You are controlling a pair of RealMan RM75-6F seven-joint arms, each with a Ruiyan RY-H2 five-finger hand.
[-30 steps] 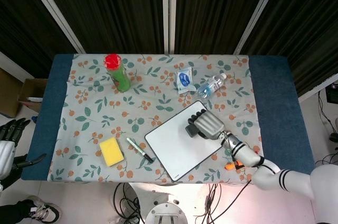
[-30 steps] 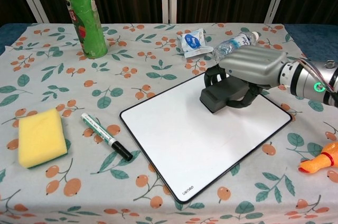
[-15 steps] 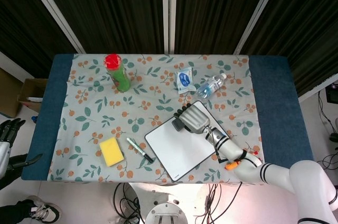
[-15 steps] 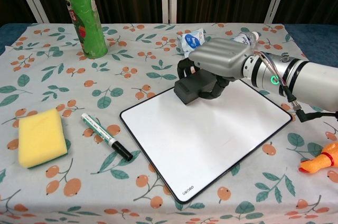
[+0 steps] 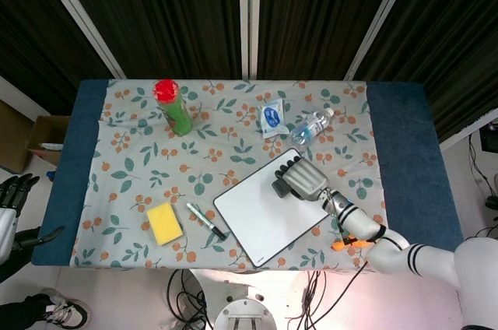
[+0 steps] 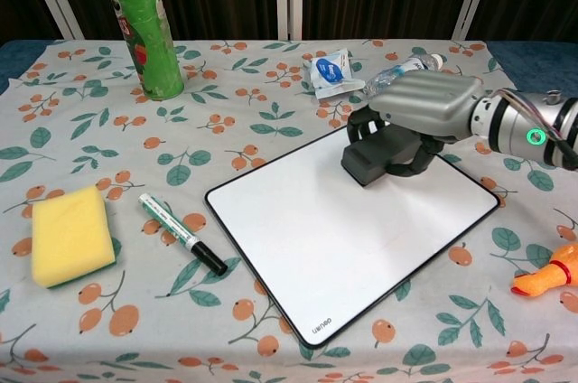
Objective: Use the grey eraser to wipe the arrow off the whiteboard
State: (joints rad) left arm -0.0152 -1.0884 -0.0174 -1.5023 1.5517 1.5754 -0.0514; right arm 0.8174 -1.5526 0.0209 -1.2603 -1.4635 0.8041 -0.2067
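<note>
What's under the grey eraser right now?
The whiteboard: the grey eraser, gripped by the right hand, sits at its far edge. Visible board is blank; beneath the eraser is covered.

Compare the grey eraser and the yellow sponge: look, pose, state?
The grey eraser is dark and blocky, gripped by the right hand on the whiteboard; the yellow sponge is bright, flatter and lies free on the tablecloth, left of the marker. Both are rectangular wiping blocks.

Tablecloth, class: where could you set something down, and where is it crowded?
Free: the cloth between the green can, yellow sponge and whiteboard. Crowded: the far right, where packet, bottle and right hand with grey eraser cluster.
</note>
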